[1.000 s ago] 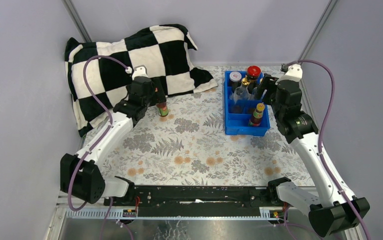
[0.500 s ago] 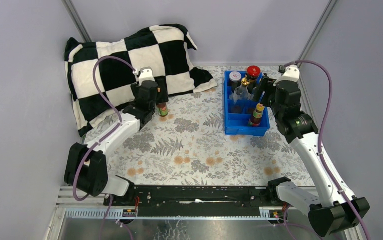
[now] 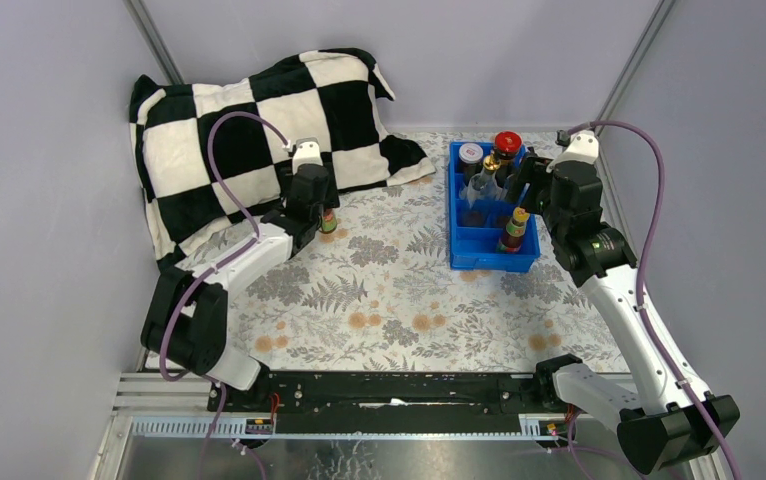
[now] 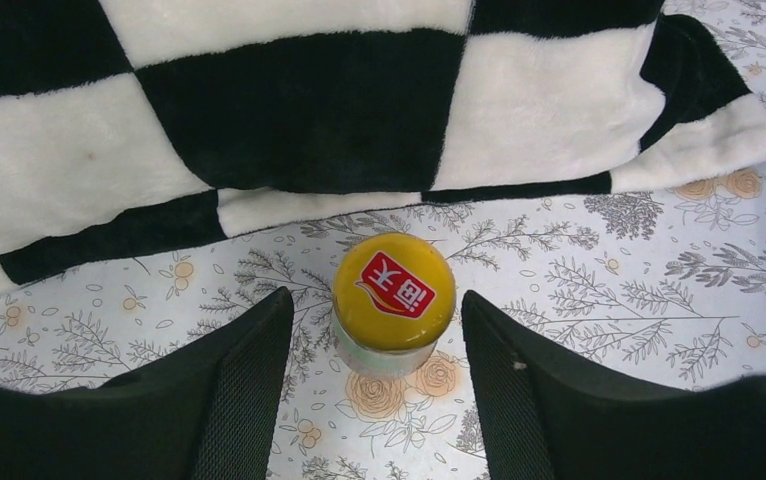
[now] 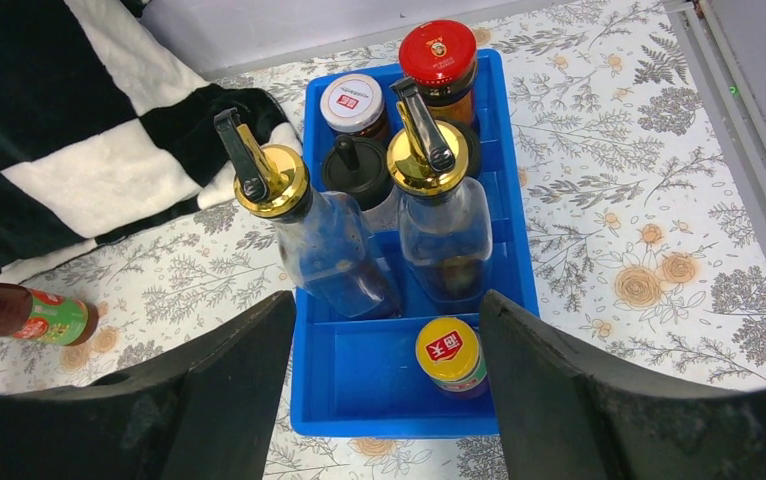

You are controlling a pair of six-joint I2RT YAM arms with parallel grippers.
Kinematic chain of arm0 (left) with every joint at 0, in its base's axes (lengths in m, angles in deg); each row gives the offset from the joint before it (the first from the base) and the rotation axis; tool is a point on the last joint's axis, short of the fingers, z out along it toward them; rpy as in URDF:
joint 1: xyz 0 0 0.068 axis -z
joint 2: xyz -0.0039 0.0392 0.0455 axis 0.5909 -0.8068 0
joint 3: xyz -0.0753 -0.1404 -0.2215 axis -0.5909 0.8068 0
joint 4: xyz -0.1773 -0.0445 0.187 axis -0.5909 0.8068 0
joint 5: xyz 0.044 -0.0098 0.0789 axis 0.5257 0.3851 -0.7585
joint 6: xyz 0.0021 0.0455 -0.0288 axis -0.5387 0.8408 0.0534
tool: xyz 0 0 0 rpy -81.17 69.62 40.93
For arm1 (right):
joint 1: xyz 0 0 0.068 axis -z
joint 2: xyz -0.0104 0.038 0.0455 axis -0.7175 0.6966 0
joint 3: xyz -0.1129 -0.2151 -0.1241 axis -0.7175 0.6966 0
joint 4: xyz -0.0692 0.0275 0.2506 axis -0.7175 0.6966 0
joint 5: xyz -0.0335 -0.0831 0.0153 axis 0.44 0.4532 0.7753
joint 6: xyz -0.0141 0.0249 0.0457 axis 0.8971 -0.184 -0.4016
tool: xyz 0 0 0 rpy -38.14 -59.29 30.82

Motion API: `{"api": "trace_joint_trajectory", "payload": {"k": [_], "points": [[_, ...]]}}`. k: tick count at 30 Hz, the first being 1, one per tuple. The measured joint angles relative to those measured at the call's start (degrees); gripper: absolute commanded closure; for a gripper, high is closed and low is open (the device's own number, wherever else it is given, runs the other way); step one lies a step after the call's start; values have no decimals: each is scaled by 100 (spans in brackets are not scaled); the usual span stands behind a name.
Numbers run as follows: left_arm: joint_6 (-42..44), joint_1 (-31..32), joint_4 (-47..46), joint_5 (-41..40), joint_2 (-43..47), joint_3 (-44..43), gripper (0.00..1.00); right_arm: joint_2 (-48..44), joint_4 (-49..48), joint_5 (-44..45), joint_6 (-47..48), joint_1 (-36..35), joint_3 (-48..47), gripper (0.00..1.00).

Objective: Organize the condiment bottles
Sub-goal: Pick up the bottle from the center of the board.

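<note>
Left wrist view shows the left claw [image 4: 374, 305] spread wide, with the loose orange-capped bottle [image 4: 394, 290] upright between its fingers. There is a gap on each side and nothing is gripped yet. Over the past second, on the top camera, that arm has shifted slightly and lowered a little over the bottle. The bottle itself has not moved from the floral cloth [image 4: 609, 300], just in front of the checkered blanket [image 4: 309, 110]. I read the approach as done and the pinch as next. It is the only bottle outside the blue tray [image 5: 399, 418], well apart from it. Its yellow-orange cap carries a red label, and the body is mostly hidden beneath. The right claw [image 5: 387, 300] has held its place above the tray, wide open and empty. Inside stand two gold-spouted bottles [image 5: 421, 160], a black-capped shaker [image 5: 356, 170], the white-lidded jar [image 5: 351, 102], the red-lidded jar [image 5: 437, 50] and the other orange-capped bottle [image 5: 448, 350]. A second shaker may sit behind the right spout, though I cannot make it out.
</note>
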Motion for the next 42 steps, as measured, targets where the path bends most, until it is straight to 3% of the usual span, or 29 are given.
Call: {"api": "trace_joint_trajectory", "payload": {"k": [13,19,35,42], "points": [[-20,0,-136,-133,-109,-31,55,0,-39,-199,0,0,2,27],[-35,7,-160,-116,-98,-31,70,0,-39,-258,-2,0,2,27],[-72,151,223,48,103,-28,75,0,-42,-269,-20,0,9,28],[-114,544,623,61,339,9,75,-26,-37,-304,-57,0,42,28]]}}
